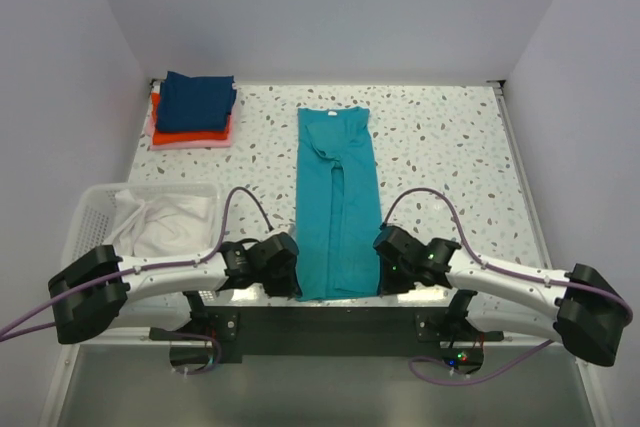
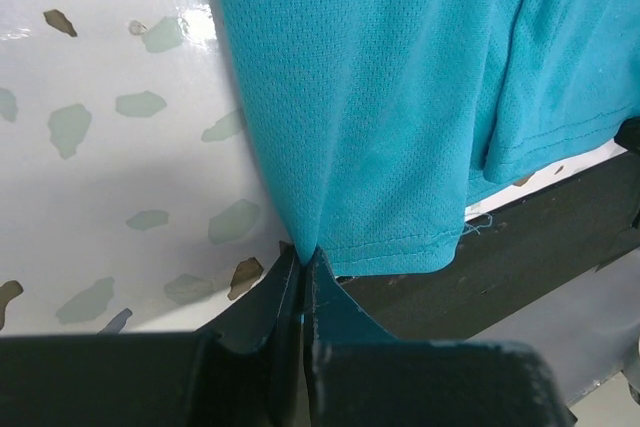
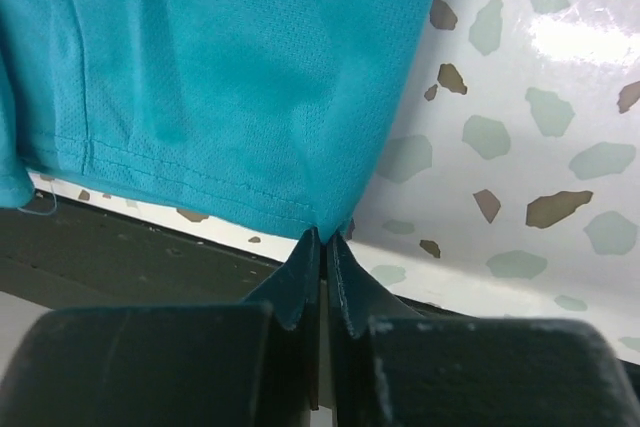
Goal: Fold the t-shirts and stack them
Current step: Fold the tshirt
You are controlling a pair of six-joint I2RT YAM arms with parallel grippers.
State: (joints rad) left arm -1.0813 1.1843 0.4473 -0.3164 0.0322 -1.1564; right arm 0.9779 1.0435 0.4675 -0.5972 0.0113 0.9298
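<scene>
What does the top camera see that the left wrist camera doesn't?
Only the top camera shows the stack of folded t-shirts and the white basket. Only the left wrist camera shows, up close, the left gripper pinched shut on the hem corner, with the hem's stitching and the mesh weave. Both show the teal t-shirt and the speckled table.
</scene>
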